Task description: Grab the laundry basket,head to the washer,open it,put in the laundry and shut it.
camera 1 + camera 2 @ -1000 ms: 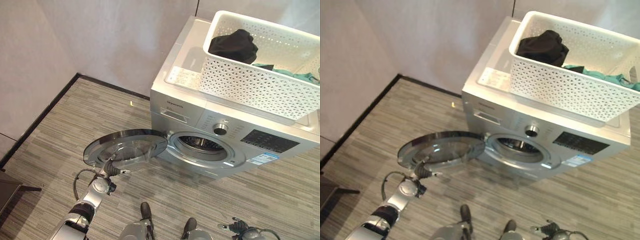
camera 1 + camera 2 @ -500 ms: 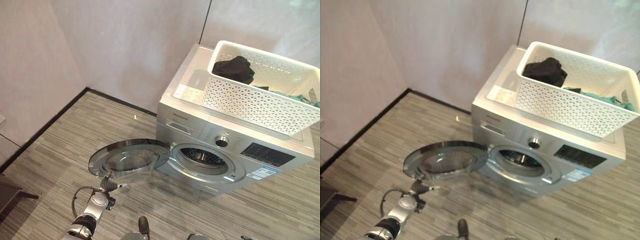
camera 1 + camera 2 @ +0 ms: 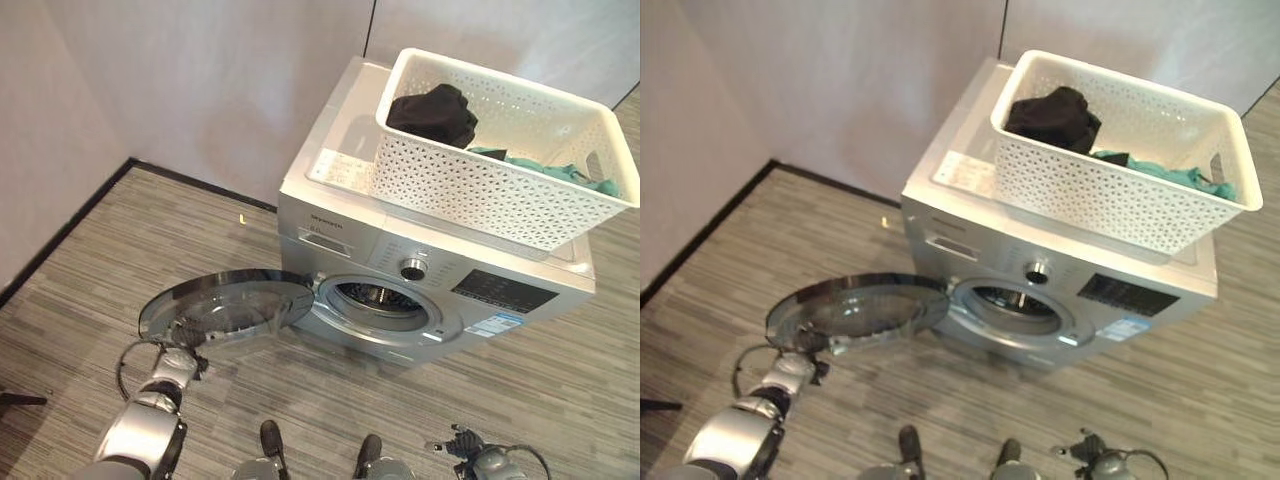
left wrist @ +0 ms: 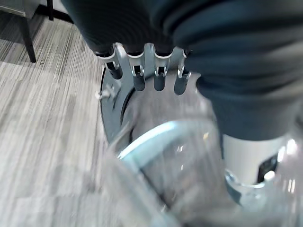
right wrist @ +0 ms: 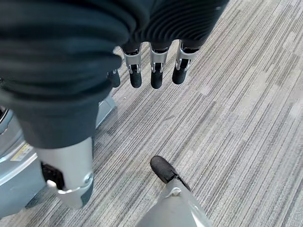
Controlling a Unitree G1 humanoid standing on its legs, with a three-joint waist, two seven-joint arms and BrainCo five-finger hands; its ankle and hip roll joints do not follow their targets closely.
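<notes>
Washer door [image 3: 225,303] swung wide at 9 o'clock, left hand [image 3: 183,334] at its rim, fingers [image 4: 138,81] relaxed. Laundry basket [image 3: 497,140] atop washer [image 3: 400,270]; right hand [image 5: 151,71] slack-fingered. Release cleanly, then reach up.

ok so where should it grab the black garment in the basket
Probably from above, at the top of the bunched hump. The black garment sits piled in the front left corner of the white basket on the washer, rising near the rim. The walls block the sides, so the fingers can only close downward on the raised folds. The teal cloth lies apart, so it shouldn't snag.
</notes>
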